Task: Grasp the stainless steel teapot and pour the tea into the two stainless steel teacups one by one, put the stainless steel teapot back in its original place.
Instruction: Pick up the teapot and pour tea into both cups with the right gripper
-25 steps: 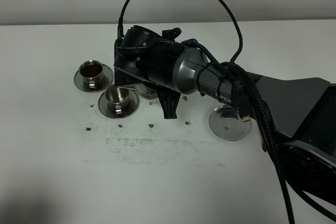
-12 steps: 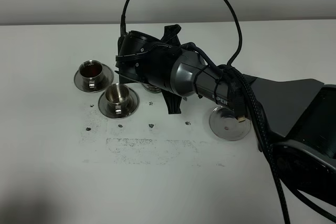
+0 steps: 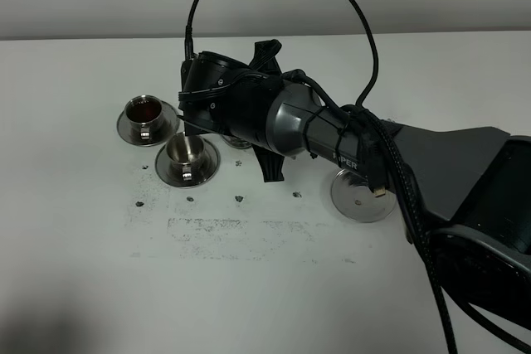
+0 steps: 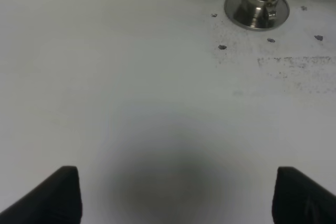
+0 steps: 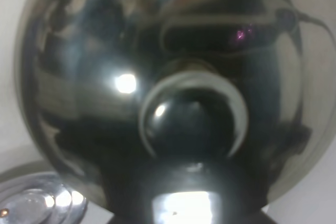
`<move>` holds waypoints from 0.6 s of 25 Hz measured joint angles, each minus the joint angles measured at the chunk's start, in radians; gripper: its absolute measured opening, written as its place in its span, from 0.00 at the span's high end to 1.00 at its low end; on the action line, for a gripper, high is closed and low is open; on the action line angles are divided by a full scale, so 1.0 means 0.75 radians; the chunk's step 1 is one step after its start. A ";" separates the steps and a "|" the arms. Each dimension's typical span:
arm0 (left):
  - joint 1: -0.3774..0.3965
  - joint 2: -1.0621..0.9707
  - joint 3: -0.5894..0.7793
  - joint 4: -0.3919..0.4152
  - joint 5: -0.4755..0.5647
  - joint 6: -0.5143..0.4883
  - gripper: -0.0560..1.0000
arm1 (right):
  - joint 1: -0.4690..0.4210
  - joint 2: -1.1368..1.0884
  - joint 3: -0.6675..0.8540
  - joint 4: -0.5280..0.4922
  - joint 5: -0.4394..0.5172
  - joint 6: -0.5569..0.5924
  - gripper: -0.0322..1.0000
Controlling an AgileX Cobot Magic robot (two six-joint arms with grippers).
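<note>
Stainless steel teapot (image 3: 238,142) hidden under your right gripper (image 3: 217,109), jaws pressed together on it, nearer teacup (image 3: 187,152) just beside its tip, tea-filled teacup (image 3: 147,111) beyond, your left gripper (image 4: 178,195) spread over the table (image 4: 131,103), both teacups well ahead, teapot's shiny body filling your right wrist view.

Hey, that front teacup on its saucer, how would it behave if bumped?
The front teacup looks small and thin-walled, so probably light. Polished steel on a steel saucer likely slides. Its squat shape should resist tipping.
</note>
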 joint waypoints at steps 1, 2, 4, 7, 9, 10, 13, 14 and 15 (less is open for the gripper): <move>0.000 0.000 0.000 0.000 0.000 0.000 0.27 | 0.003 0.000 0.000 0.000 0.000 -0.001 0.80; 0.000 0.000 0.000 0.000 0.000 0.000 0.27 | 0.007 0.000 0.000 0.000 0.000 -0.001 0.80; 0.000 0.000 0.000 0.000 0.000 0.000 0.27 | 0.018 0.000 0.000 0.001 0.000 -0.001 0.80; 0.000 0.000 0.000 0.000 0.000 0.000 0.27 | 0.026 0.000 0.000 0.002 0.000 -0.006 0.80; 0.000 0.000 0.000 0.000 0.000 0.000 0.27 | 0.026 0.000 0.000 0.001 0.000 -0.010 0.80; 0.000 0.000 0.000 0.000 0.000 0.000 0.27 | 0.026 0.000 0.000 0.001 0.000 -0.013 0.80; 0.000 0.000 0.000 0.000 0.000 0.000 0.27 | 0.026 0.000 0.000 0.001 0.000 -0.017 0.80; 0.000 0.000 0.000 0.000 0.000 0.000 0.27 | 0.026 0.000 0.000 0.001 0.000 -0.017 0.80; 0.000 0.000 0.000 0.000 0.000 0.000 0.27 | 0.026 0.000 0.000 0.000 0.000 -0.020 0.80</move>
